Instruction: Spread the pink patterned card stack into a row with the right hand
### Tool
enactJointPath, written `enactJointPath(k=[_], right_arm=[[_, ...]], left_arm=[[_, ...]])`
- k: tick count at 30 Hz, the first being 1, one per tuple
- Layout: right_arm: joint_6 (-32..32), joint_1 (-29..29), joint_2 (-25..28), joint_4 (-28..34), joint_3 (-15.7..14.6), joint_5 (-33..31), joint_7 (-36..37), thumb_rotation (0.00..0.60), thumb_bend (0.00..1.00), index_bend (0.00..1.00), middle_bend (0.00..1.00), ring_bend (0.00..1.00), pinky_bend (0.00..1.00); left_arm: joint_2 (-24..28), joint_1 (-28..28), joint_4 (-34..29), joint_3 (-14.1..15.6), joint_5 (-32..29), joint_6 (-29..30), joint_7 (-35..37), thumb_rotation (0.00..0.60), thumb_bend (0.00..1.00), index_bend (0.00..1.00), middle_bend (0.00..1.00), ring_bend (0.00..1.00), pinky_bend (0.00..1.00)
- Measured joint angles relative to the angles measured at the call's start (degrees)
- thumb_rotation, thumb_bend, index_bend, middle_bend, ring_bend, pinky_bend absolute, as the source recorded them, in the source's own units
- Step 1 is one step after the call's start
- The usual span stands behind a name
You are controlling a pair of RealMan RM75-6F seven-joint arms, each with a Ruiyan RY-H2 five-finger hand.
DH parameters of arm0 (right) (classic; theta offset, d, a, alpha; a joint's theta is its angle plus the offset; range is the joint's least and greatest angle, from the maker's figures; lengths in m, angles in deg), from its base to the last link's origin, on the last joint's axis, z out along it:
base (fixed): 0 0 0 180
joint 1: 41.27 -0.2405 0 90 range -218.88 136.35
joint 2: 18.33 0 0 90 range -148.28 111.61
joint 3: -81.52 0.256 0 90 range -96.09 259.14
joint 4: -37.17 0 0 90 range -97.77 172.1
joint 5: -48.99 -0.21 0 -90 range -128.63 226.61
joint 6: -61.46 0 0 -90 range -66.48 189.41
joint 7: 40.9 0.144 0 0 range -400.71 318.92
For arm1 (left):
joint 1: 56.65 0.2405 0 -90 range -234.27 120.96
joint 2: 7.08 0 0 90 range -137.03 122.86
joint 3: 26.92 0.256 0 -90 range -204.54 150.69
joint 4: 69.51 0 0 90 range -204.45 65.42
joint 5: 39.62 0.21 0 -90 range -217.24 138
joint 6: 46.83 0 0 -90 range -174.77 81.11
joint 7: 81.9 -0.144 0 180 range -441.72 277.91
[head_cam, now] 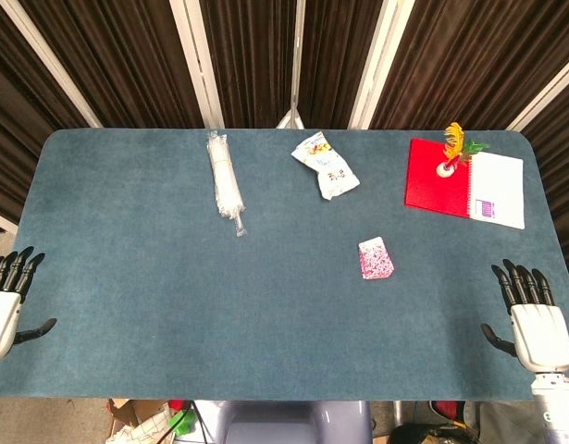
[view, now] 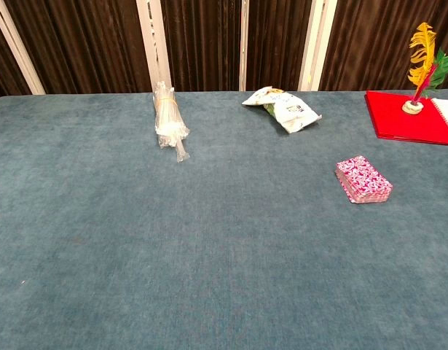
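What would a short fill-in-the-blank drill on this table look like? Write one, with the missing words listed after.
1. The pink patterned card stack is still one neat ____, not a row.
2. The right robot hand holds ____.
3. The feather ornament stands on the ____ notebook.
4. The snack bag lies between the notebook and the bundle of ____.

Missing words: pile; nothing; red; straws

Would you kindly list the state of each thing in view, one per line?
Card stack: squared up, not yet spread, untouched.
Snack bag: lying flat, crumpled.
Bundle of straws: wrapped, lying flat.
Notebook: open, a feather ornament standing on it.
Left hand: open, holding nothing.
Right hand: open, holding nothing.
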Motion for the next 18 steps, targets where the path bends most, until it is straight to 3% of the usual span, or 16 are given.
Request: enactJointPath(k=[18], right_arm=[[1.96, -2.16, 0.68, 3.03, 1.69, -0.61, 0.46, 0.6, 0.26, 0.0, 0.0, 0.0, 0.0]], left_arm=[[0.25, -0.19, -0.1, -0.14, -0.41, -0.56, 0.82, 0.6, 0.0, 0.0, 0.0, 0.0, 0.0]])
